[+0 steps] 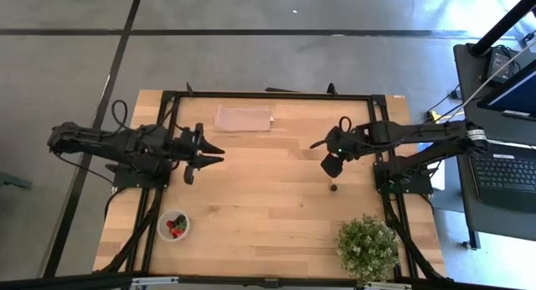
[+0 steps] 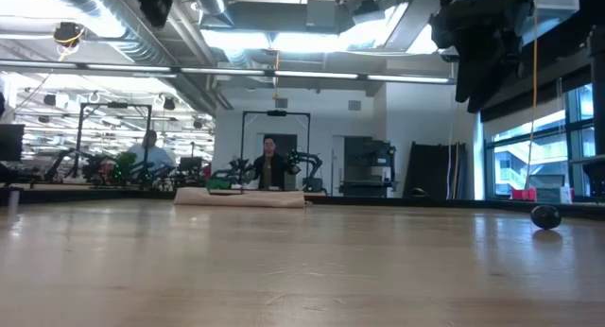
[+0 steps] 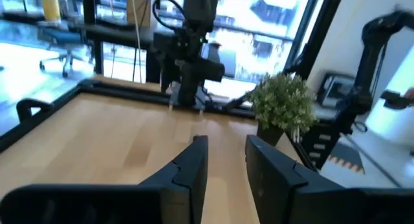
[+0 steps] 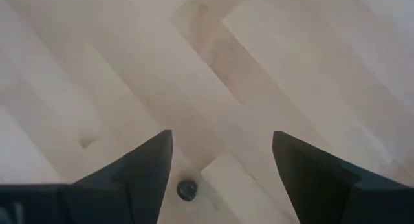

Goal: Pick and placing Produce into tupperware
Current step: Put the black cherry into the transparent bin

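My right tool (image 1: 332, 165) hangs above the bench (image 1: 268, 198), fingers spread wide with nothing between them, pointed down at a single dark berry (image 1: 333, 188) lying loose on the wood. I judge this a line-up for a pick: in the right wrist view the berry (image 4: 187, 190) sits between my fingers, nearer one of them.

My left tool (image 1: 203, 156) is raised over the left side, fingers a narrow gap apart and holding nothing; it waits clear of the work.

The tupperware (image 1: 173, 225) stands near the bench's front left corner, well apart from the berry, with red and dark fruit already inside.

Count of fruit in the tub: too small to tell. The low view does not show the tub at all.
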Available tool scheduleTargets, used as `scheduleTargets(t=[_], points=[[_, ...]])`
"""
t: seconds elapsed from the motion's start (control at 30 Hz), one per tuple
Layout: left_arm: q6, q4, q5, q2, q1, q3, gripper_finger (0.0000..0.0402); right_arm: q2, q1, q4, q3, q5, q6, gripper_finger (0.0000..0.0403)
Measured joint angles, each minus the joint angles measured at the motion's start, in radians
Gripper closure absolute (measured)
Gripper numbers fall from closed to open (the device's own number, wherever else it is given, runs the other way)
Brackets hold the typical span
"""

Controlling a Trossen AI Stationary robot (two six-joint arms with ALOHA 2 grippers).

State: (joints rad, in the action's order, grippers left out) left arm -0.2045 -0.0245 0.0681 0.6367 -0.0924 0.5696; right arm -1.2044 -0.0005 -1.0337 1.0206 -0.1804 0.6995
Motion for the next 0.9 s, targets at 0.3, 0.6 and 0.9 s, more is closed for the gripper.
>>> scheduleTargets(t=[0.3, 0.6, 0.9], points=[[-0.032, 0.229, 0.083, -0.131, 0.003, -0.272, 0.0319, 0.0, 0.025, 0.02, -0.066, 0.008, 0.173, 0.0135], [-0.08, 0.26, 0.106, -0.126, 0.003, -0.307, 0.0333, 0.0, 0.106, 0.114, -0.181, 0.106, 0.26, 0.0135], [-0.074, 0.259, 0.146, -0.126, 0.003, -0.307, 0.0348, -0.001, 0.215, 0.195, -0.284, 0.133, 0.216, 0.0135]])
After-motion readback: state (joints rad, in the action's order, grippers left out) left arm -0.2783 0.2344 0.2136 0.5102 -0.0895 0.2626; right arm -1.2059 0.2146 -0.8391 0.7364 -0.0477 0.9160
